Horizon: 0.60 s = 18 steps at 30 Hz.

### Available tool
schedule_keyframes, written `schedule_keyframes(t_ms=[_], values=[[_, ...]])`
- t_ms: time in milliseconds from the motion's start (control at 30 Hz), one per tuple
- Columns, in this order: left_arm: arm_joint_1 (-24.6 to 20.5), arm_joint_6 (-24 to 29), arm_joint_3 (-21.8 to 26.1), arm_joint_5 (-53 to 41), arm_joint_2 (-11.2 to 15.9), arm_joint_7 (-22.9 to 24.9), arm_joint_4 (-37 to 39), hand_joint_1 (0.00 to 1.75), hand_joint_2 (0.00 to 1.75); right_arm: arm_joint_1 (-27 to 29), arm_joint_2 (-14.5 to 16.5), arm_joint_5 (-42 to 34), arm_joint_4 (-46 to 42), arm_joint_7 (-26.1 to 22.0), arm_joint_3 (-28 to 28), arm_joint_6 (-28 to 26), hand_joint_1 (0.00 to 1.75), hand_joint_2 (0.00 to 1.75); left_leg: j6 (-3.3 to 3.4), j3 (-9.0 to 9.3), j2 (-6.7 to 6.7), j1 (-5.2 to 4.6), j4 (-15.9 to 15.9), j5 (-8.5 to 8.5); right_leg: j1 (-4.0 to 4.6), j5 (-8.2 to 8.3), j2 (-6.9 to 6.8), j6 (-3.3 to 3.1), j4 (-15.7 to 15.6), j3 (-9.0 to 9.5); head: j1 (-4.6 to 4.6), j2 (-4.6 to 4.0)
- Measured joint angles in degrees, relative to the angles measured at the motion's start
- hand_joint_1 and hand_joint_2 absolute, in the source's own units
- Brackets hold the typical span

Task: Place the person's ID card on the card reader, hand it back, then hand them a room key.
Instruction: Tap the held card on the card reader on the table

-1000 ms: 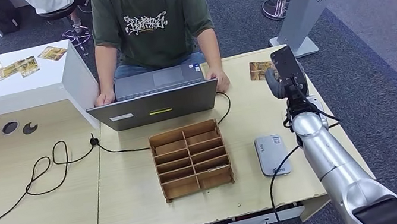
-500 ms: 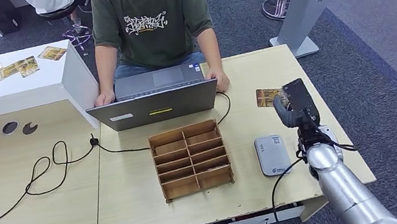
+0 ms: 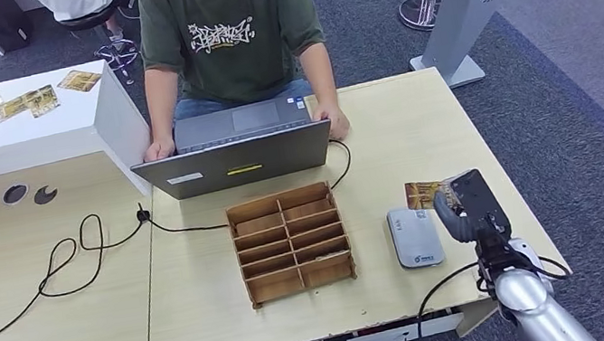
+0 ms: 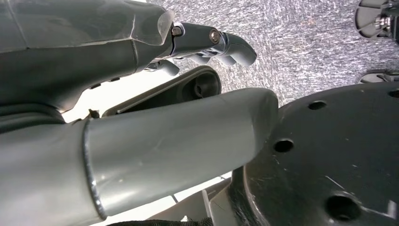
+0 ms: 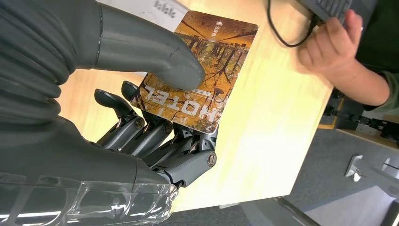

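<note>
Right robot hand (image 3: pixel 465 202) grasps the card (image 5: pixel 203 70), thumb (image 5: pixel 141 49) pressed on its printed face and the darker fingers (image 5: pixel 155 136) folded beneath it. Seen from the head camera, the card (image 3: pixel 423 194) pokes out at the hand's 10 o'clock, held above the tabletop (image 3: pixel 214 331) just beside the grey card reader (image 3: pixel 414 236), which lies at the hand's 8 o'clock. A person's hand (image 5: pixel 331 44) rests near a black cable farther along the tabletop. Left robot hand (image 4: pixel 207 44) has its fingers open with nothing visibly held.
</note>
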Motion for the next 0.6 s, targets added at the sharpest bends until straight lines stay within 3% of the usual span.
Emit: schedule_keyframes(t_ms=[600], values=[[0.3, -0.2, 0.3, -0.4, -0.2, -0.3, 0.3, 0.0, 0.0, 6.5, -3.3, -0.7, -4.8, 1.7, -3.3, 0.9, 1.75, 1.75, 0.05, 0.0, -0.03, -0.01, 0.0, -0.04, 0.0, -0.02, -0.05, 0.03, 0.0, 0.02, 0.0, -0.01]])
